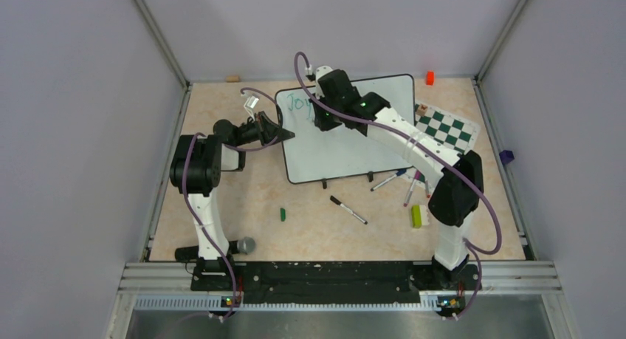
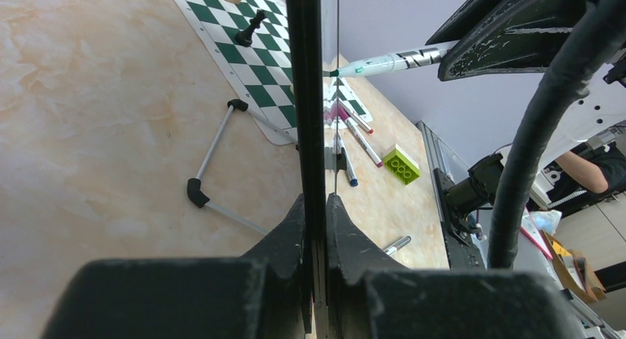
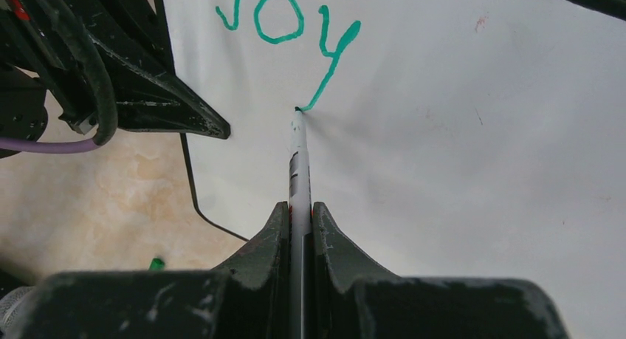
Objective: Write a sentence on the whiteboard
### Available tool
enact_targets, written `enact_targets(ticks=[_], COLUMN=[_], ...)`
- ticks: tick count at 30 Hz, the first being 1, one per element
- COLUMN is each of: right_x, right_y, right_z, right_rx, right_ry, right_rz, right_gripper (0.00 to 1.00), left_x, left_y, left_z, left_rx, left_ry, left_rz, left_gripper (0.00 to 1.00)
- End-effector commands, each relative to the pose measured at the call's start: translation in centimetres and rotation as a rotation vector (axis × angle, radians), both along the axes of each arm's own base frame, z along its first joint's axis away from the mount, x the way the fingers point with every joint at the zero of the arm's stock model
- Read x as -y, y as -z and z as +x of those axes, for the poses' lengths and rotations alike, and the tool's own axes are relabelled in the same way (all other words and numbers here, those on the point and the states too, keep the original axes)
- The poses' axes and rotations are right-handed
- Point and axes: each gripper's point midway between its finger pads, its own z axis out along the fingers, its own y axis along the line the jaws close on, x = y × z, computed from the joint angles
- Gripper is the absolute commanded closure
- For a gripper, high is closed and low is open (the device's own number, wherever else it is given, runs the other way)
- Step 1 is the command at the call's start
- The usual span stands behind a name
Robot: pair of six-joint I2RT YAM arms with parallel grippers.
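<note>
Whiteboard [image 1: 354, 151] with teal "Joy" [image 3: 284, 18], edge between clenched left fingers [image 2: 288, 235], marker [image 3: 299, 154] tight in right fingers [image 3: 269, 239], tip at y's tail

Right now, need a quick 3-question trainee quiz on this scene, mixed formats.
1. True or false: the left end effector is shut on the edge of the whiteboard.
2. What does the green writing say so far?
3. The right end effector holds: A) a marker B) a green brick C) a chess piece.
Key: 1 true; 2 "Joy"; 3 A.
</note>
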Motion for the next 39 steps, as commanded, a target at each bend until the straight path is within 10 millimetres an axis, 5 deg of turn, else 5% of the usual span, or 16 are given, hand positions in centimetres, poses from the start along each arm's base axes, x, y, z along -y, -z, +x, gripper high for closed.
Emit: enact_targets(ticks=[1, 10, 16, 29, 39], right_x=[-0.9, -1.9, -0.6, 4.5, 3.7], right_y=[-1.9, -5.6, -7.1, -7.9, -8.3], right_z=[1.5, 0.4, -0.7, 0.2, 1.5], right_rx=[0.037, 0.065, 0.085, 0.187, 0.238], right_ry=[-0.006, -0.074, -0.053, 0.143, 0.142], right_rz=[0.051, 0.155, 0.194, 0.143, 0.161], right_gripper=[1.00, 1.00, 1.00, 1.00, 1.00], left_x=[1.1, 1.1, 1.1, 1.1, 1.1], left_y=[1.6, 1.6, 1.5, 1.4, 1.5], left_z=[-3.3, -3.3, -3.4, -3.7, -3.7], left_rx=[0.183, 0.183, 0.186, 0.206, 0.206], left_ry=[0.175, 0.177, 0.173, 0.157, 0.161], left_rz=[0.076, 0.077, 0.076, 0.075, 0.076], left_gripper=[1.00, 1.00, 1.00, 1.00, 1.00])
